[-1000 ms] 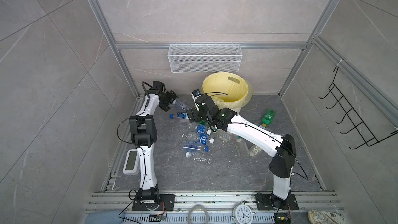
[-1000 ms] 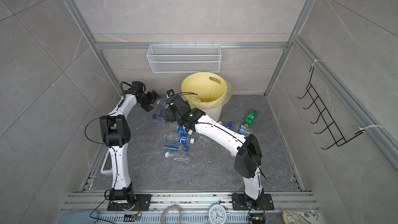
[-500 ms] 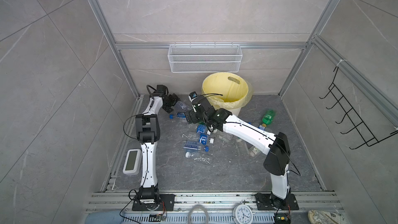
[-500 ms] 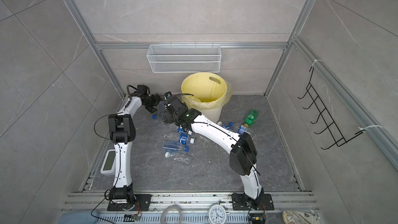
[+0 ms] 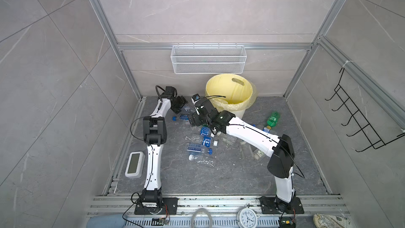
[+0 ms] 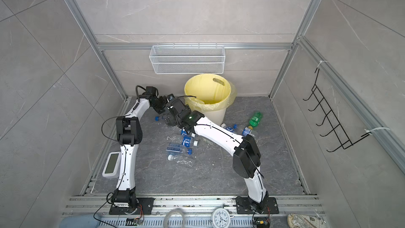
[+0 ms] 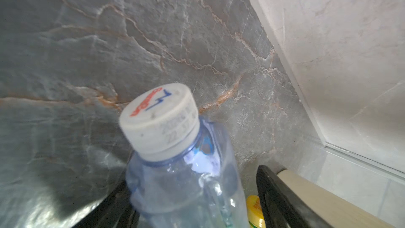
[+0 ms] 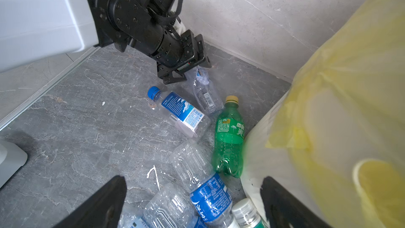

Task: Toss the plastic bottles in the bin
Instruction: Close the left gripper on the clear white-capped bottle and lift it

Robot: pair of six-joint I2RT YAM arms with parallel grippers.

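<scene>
Left end effector (image 8: pixel 190 71) narrowed; clear bottle (image 7: pixel 186 183) between jaws, not clamped.

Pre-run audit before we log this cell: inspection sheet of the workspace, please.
Surface: grey stone floor, white flecks, no spill seen.
Job's things: plastic bottles scattered on floor; green bottle beside bin.
Clutter: white display unit by left arm; clock on front rail.
Tools: left tool open around clear bottle, gap one side; right tool open, empty.
Cables: black cable arcs by bin rim.
Surroundings: wire basket, black hook rack on walls.
</scene>
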